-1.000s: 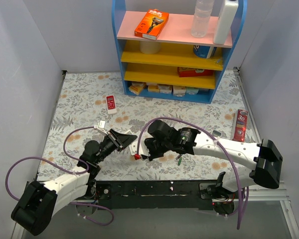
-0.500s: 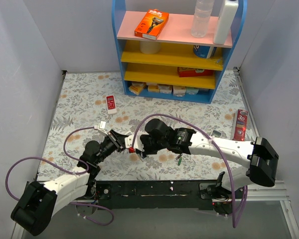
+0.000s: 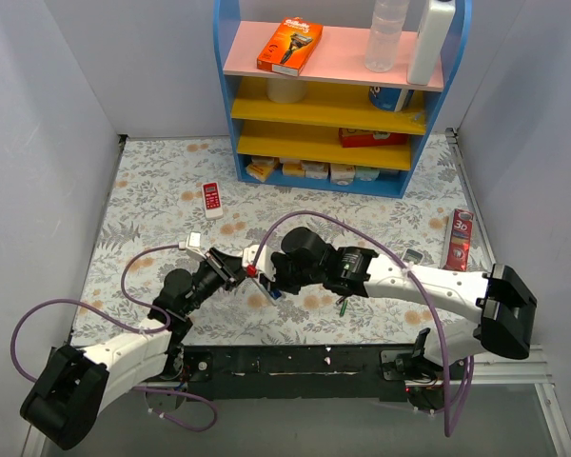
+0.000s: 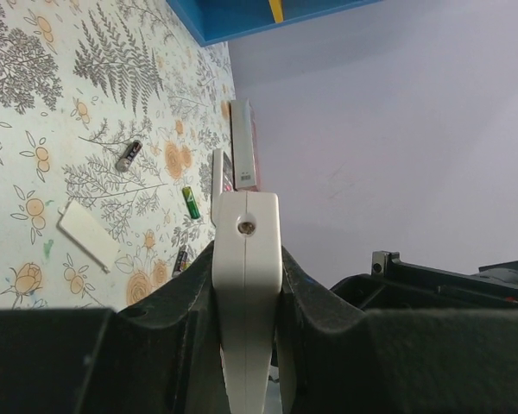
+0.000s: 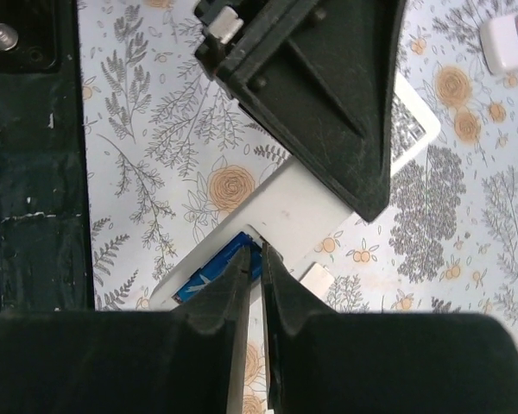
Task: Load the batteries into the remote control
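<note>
Over the near middle of the flowered table [image 3: 152,200], the white remote control [image 5: 302,203] is clamped edge-up in the left gripper [image 4: 247,274]. The right gripper [image 5: 252,259] has its fingers pressed almost together, with the tips at a blue battery [image 5: 211,274] in the remote's open back. A green battery [image 4: 191,203] lies on the table.

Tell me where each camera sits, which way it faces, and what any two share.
Top external: above and behind the bases, looking down on the floral table and blue shelf; left arm and right arm show.
Left wrist: low, looking across the table toward a wall; left claw clamps the remote control edge-on.
Right wrist: looking straight down; right claw closed, tips beside a blue battery.
Shared: both wrist views show the remote control.
</note>
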